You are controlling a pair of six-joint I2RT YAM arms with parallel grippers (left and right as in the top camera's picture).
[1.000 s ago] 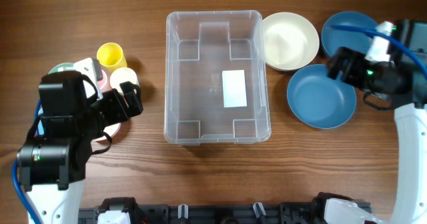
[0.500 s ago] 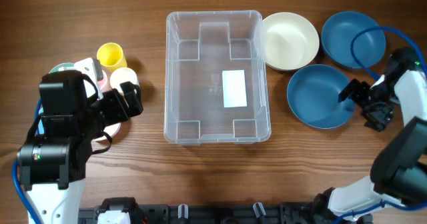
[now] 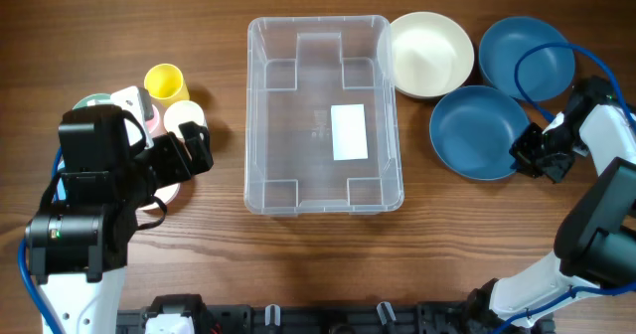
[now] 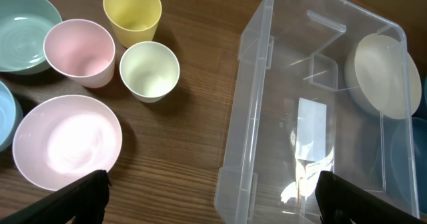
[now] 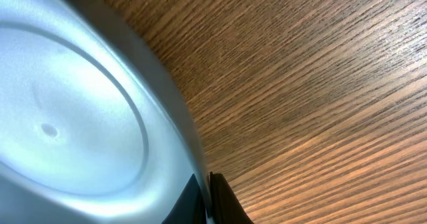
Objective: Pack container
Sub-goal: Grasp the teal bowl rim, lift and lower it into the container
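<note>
Container [image 3: 298,125], white base label [image 3: 349,132] (unreadable)

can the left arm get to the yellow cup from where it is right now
Probably yes. The left claw is open over that side, and the yellow cup stands upright with nothing on top. The pink cup and pale cup stand close by, so finger room looks tight.
</note>
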